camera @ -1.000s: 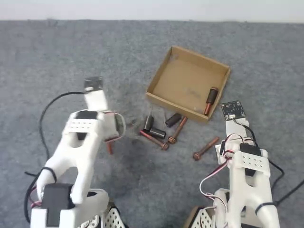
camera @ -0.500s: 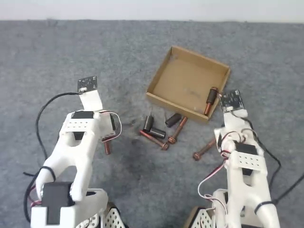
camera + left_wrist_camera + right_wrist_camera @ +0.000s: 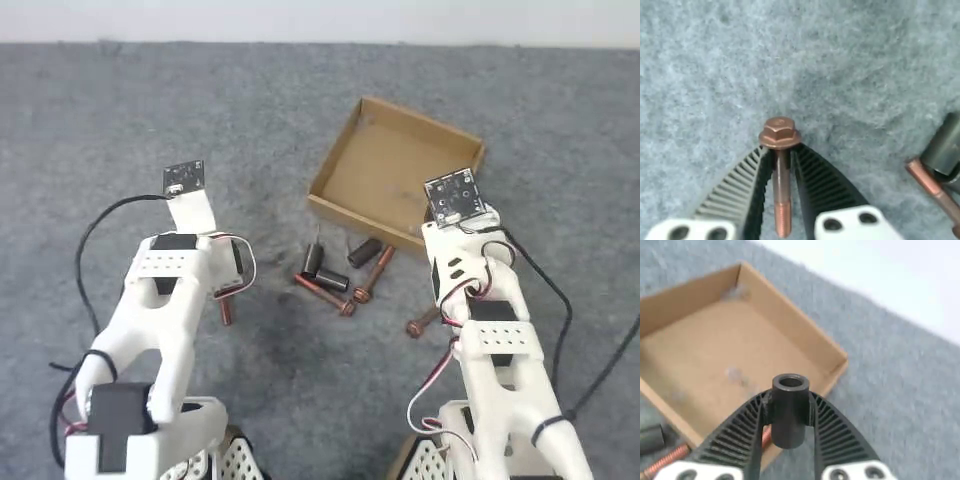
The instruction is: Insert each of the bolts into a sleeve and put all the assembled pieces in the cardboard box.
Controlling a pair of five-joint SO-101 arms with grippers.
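A bolt point(image 3: 780, 136) is held tight in the left gripper point(image 3: 780, 151). It is pinched by its thin stem, and its flat head sticks out past the fingertips. A black sleeve point(image 3: 789, 412) is held tight in the right gripper point(image 3: 789, 399), squeezed from both sides, with its open hole left free.

A few things could go wrong. The bolt is held with its head out and its thin end back between the jaws. That thin end has to go into the hole, so it may be hard to bring to the sleeve. The hole is small, so if the two pieces are not lined up, the rim could be hit and the bolt could be pushed crooked. The sleeve is round and smooth, so it could be knocked out of the grip. It is also held right by the cardboard box point(image 3: 385, 170), so it could be dropped in with no bolt inside.

The sleeve is held over the near edge of the cardboard box. The bolt is held well away from the cardboard box, low over the table point(image 3: 120, 120). The loose sleeves point(image 3: 333, 281) and loose bolts point(image 3: 373, 275) are found between it and the box, just in front of the box's near wall.
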